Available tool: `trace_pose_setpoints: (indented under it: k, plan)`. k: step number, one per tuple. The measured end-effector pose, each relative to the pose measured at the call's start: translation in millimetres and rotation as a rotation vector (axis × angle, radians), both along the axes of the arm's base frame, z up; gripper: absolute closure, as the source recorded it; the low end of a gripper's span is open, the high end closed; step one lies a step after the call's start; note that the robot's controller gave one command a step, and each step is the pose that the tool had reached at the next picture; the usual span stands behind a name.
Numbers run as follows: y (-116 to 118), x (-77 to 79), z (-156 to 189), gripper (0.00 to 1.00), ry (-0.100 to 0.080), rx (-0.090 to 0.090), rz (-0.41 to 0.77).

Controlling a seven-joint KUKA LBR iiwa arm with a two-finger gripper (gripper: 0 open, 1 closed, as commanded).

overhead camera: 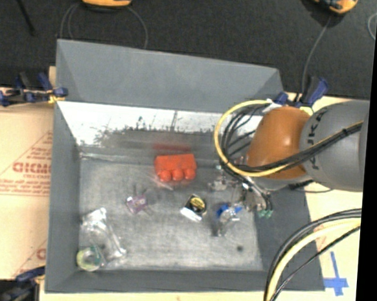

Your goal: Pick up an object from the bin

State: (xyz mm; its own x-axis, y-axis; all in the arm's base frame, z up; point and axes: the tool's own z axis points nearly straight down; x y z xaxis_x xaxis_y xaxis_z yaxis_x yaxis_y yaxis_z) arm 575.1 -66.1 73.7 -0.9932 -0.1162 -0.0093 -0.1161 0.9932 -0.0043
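One gripper, low by the bin's right wall; whether clenched or released could not be told. Small blue piece lay at its tip, on the floor's right. Open floor lay leftward, past a black-and-yellow item.

The arm comes in from the right, its orange cover and looped cables hanging over the right end of the grey bin. The hand is low over the bin floor on that side. A small blue bit shows right at it; I can't tell if it is loose. Just left lies a little black, yellow and white piece. A red block sits near the back wall, a pale purple jack mid-floor, and clear plastic bits with a greenish ring in the front left corner.
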Motion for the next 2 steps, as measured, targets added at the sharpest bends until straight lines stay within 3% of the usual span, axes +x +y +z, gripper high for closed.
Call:
trace_pose_setpoints:
  k: [1, 2]
  plan:
    - [0.1, 2.3, 2.5, 1.0, -0.007, 0.0, 0.0]
    - [0.0, 0.0, -0.1, 0.0, 0.0, 0.0, 0.002]
